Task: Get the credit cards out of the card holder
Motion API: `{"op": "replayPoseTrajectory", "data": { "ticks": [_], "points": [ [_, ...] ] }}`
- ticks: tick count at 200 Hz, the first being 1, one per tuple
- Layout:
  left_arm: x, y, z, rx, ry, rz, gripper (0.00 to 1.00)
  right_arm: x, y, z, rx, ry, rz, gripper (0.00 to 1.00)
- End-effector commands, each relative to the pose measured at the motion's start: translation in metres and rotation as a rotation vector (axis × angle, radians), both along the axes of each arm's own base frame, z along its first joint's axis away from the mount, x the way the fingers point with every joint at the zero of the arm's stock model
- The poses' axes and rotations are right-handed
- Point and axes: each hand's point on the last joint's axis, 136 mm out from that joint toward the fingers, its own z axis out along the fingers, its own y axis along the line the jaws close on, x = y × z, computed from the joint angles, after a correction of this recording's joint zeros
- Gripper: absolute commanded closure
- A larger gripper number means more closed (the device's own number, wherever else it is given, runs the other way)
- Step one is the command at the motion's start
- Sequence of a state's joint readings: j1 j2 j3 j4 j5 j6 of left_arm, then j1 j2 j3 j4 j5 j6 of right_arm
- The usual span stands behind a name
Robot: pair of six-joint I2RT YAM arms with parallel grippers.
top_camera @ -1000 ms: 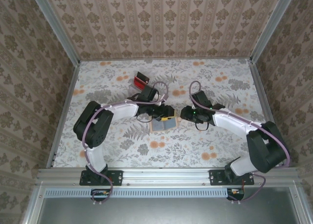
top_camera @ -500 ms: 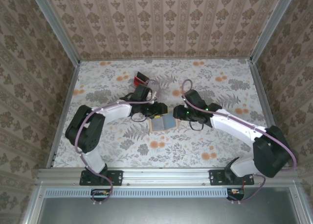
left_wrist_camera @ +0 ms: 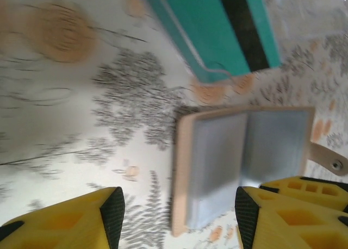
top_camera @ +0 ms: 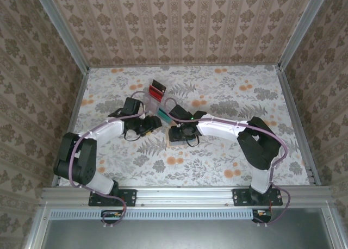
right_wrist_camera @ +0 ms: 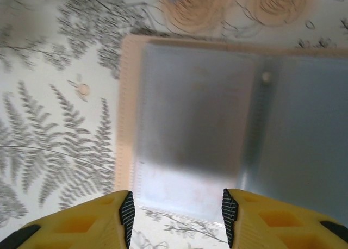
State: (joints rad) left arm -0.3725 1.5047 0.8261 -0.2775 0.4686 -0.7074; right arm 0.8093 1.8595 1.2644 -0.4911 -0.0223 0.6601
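The card holder (right_wrist_camera: 217, 113) lies open and flat on the floral table (top_camera: 228, 151), its blue-grey pockets facing up inside a tan rim. From above, a tan corner of the card holder (top_camera: 174, 144) peeks out under my right gripper (top_camera: 176, 135). That right gripper (right_wrist_camera: 176, 216) hovers open over the left pocket, with nothing between its fingers. My left gripper (left_wrist_camera: 179, 216) is open too, low over the table by the card holder's left edge, gripping nothing. From overhead the left gripper (top_camera: 152, 128) sits just left of the holder. The credit cards are in view.
A teal card (left_wrist_camera: 217, 26) with a black stripe lies just beyond the holder; from above the teal card (top_camera: 163, 116) shows between the two wrists. A clear tiered stand (top_camera: 154, 98) behind it carries a red-and-black card (top_camera: 156, 87). Patterned walls enclose the table.
Both arms swung left. The right gripper moved over the holder, the left drew back to its left side, and both opened wider. The left gripper's yellow finger seen over the holder earlier no longer shows there.
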Motion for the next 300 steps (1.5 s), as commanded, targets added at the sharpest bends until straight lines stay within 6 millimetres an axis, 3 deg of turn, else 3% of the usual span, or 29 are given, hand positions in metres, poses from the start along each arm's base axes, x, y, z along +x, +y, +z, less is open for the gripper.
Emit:
{"op": "replayPoseTrajectory", "data": {
  "ticks": [1,30,61,129,169,222,300],
  "points": [
    [-0.007,0.015,-0.001,0.044,0.002,0.005,0.41,-0.004,-0.023,-0.008,-0.136,0.031,-0.004,0.50],
    [-0.007,0.007,0.001,-0.010,0.004,-0.007,0.42,-0.006,-0.032,-0.021,-0.185,0.059,-0.010,0.50],
    [-0.015,-0.004,0.001,-0.070,0.020,-0.021,0.56,-0.009,-0.039,-0.035,-0.190,0.083,-0.031,0.50],
    [-0.038,-0.047,-0.001,-0.134,0.062,-0.126,0.66,-0.012,-0.055,-0.056,-0.233,0.126,-0.074,0.63],
    [-0.043,-0.058,-0.006,-0.123,0.068,-0.140,0.69,-0.014,-0.060,-0.065,-0.224,0.143,-0.093,0.64],
    [-0.041,-0.075,-0.014,-0.125,0.084,-0.166,0.71,-0.014,-0.059,-0.063,-0.180,0.142,-0.106,0.68],
    [-0.034,-0.082,-0.024,-0.100,0.072,-0.177,0.80,-0.006,-0.052,-0.052,-0.089,0.106,-0.117,0.70]
  ]
}}
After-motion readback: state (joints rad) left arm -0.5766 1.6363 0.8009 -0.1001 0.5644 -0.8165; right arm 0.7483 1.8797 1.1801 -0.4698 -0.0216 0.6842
